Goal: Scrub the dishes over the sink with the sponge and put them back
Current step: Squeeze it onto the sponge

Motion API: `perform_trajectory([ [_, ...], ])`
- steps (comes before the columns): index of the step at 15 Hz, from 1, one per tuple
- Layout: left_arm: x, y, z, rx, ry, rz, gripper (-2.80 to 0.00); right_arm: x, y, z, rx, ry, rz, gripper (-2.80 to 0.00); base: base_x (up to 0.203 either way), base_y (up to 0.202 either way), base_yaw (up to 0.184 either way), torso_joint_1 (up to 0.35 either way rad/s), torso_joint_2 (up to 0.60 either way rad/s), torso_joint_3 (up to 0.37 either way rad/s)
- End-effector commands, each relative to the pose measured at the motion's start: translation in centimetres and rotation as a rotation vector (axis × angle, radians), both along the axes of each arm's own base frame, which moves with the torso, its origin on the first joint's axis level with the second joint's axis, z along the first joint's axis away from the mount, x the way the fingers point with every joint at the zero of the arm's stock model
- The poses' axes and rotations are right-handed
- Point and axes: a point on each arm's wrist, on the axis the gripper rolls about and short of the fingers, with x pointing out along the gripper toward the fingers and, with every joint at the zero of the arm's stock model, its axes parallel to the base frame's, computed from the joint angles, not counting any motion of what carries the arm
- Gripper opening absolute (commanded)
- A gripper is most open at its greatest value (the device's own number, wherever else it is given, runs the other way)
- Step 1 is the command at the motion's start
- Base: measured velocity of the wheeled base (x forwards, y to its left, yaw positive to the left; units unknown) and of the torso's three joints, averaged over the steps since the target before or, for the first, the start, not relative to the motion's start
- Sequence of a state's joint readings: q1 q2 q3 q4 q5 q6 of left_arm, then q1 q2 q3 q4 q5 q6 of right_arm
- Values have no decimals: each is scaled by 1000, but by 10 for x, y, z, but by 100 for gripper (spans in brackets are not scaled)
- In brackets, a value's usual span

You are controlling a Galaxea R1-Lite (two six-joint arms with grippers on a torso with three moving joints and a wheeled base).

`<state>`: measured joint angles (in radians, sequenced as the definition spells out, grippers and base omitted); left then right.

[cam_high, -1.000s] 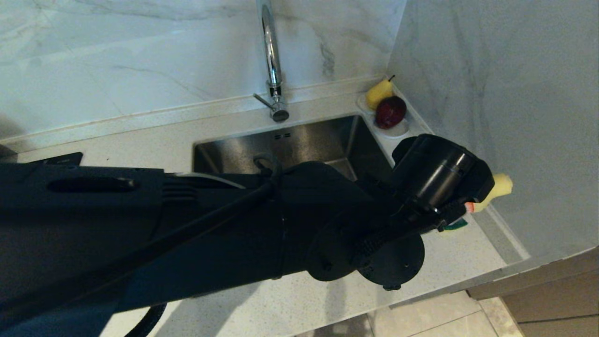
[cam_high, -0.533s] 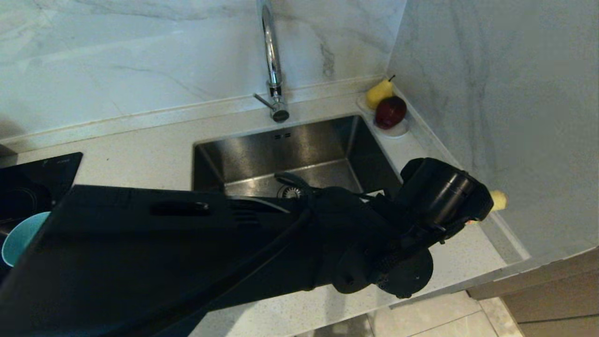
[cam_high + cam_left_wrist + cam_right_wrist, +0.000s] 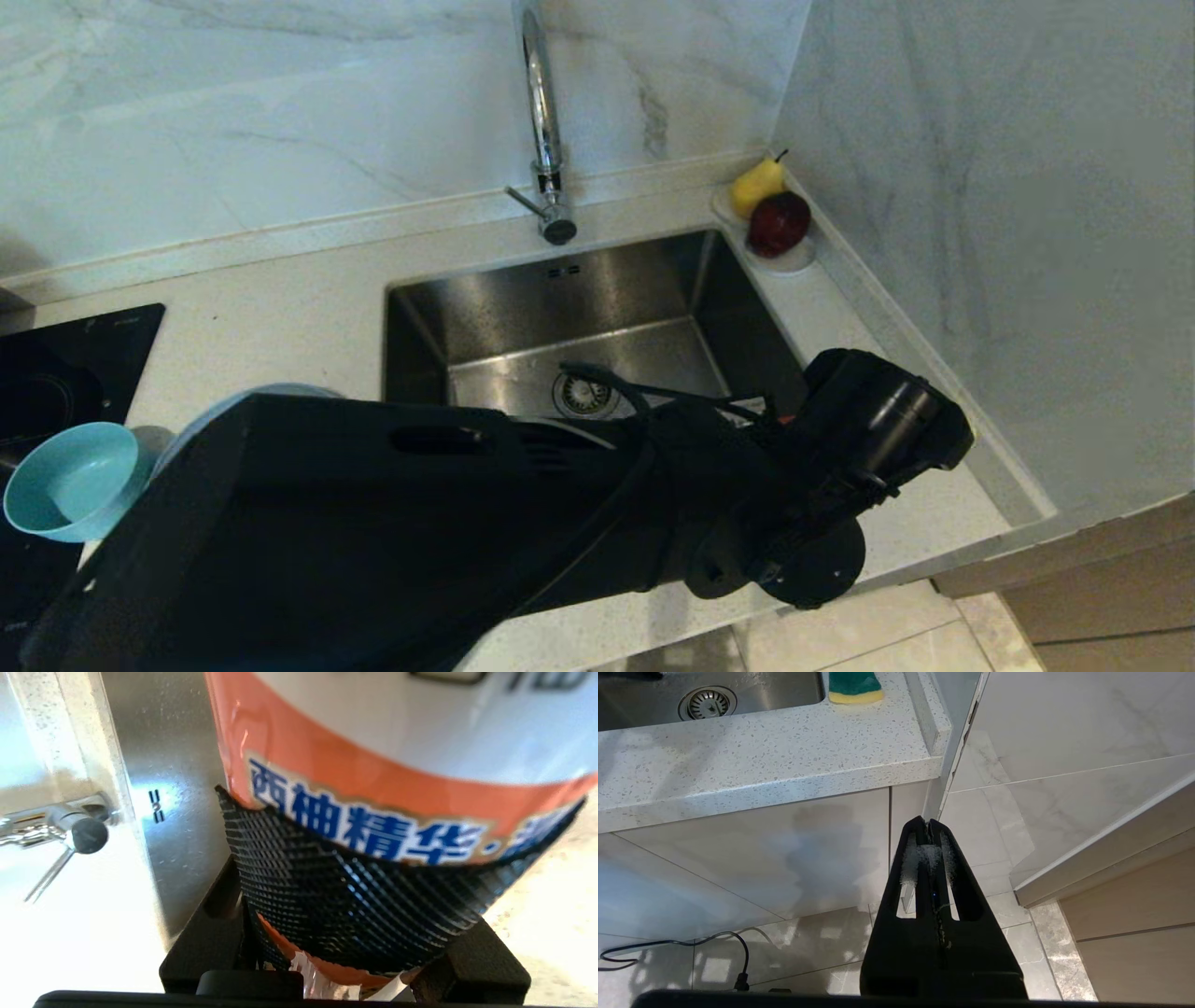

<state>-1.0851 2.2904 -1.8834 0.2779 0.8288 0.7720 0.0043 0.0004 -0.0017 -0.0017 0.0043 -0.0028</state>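
The sponge [image 3: 854, 688] is hidden in the head view behind the left arm, which crosses the sink [image 3: 597, 308] front; the left claw itself is hidden there behind its wrist. The teal-blue bowl [image 3: 70, 481] sits at the far left, next to the dark cooktop [image 3: 56, 364]; the faucet [image 3: 541, 121] stands behind the basin, and the fruit dish [image 3: 789, 257] occupies the back right corner by the wall.

Left wrist view: the left claw [image 3: 355, 933] is clamped at medium width on a detergent bottle [image 3: 373, 765], its mesh pad pressed to the orange label. The bottle hangs at the sink's edge, probably for dosing soap.

Right wrist view: the right claw [image 3: 930, 833] is fully closed, empty, parked below the surface [image 3: 761, 751] pointing at the floor [image 3: 990, 826]. The sponge lies green face up at the sink's right rim, near the wall, leaving open counter in front of it and to its right.
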Motion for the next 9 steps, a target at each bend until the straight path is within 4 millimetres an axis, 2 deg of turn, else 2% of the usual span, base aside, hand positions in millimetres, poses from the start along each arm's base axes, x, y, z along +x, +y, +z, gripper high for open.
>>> perform_trajectory([
  [1,1,-3,-10,35,-1,11,-280,0,0,0,0,0,1,-280,0,0,0,0,0,0],
  [9,4,-7,-27,141,-51,73,-280,0,0,0,0,-2,1,-280,0,0,0,0,0,0],
])
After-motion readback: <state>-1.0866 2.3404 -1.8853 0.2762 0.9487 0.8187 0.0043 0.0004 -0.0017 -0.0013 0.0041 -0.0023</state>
